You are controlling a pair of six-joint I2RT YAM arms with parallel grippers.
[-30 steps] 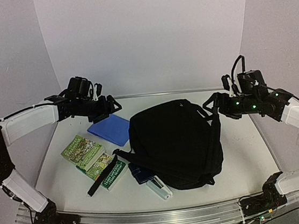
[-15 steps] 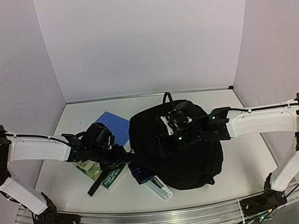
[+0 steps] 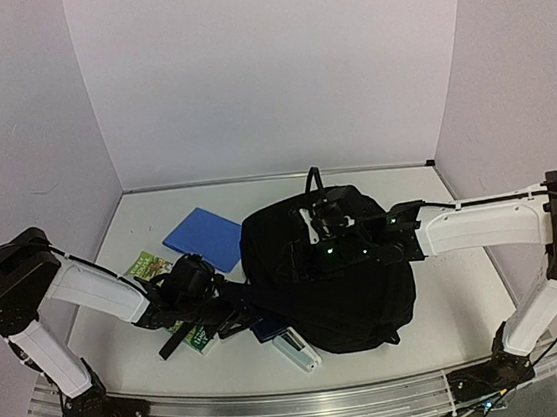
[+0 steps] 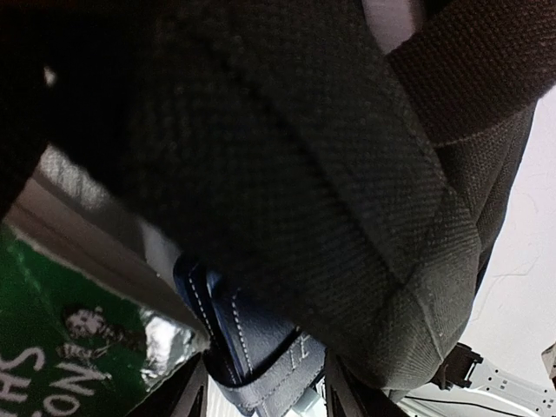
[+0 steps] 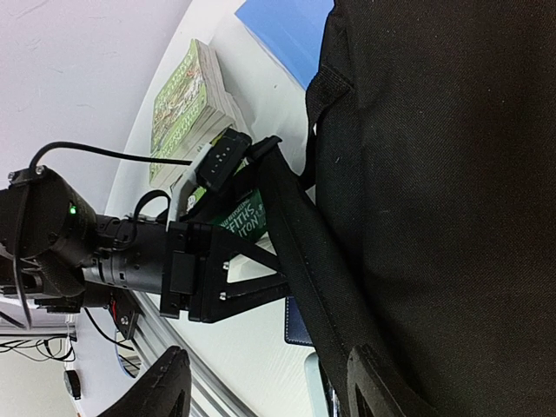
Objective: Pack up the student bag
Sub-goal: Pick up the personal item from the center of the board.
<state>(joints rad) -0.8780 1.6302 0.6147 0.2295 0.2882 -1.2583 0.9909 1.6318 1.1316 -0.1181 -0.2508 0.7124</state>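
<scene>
The student bag [image 3: 336, 272] is a big black backpack lying flat mid-table; its fabric fills the left wrist view [image 4: 304, 174] and the right side of the right wrist view [image 5: 452, 174]. My left gripper [image 3: 235, 309] is low at the bag's left edge, by its strap [image 5: 304, 261]. The fingers of my left gripper [image 4: 265, 395] stand partly apart on either side of a navy pouch [image 4: 252, 347] under the bag's edge; whether they pinch anything does not show. My right gripper [image 3: 312, 240] hovers over the bag's top, with the jaws of my right gripper [image 5: 274, 387] wide apart and empty.
Green books [image 3: 149, 266] lie left of the bag, also seen in the right wrist view [image 5: 187, 95]. A blue folder [image 3: 204, 239] sits behind them. A white case [image 3: 300, 349] and the navy pouch [image 3: 264, 328] lie at the bag's front-left corner. The table's front rail [image 3: 301, 407] is close.
Both arms came in from raised positions at the sides to the bag. The left gripper dropped to the bag's left edge and both pairs of jaws narrowed.
</scene>
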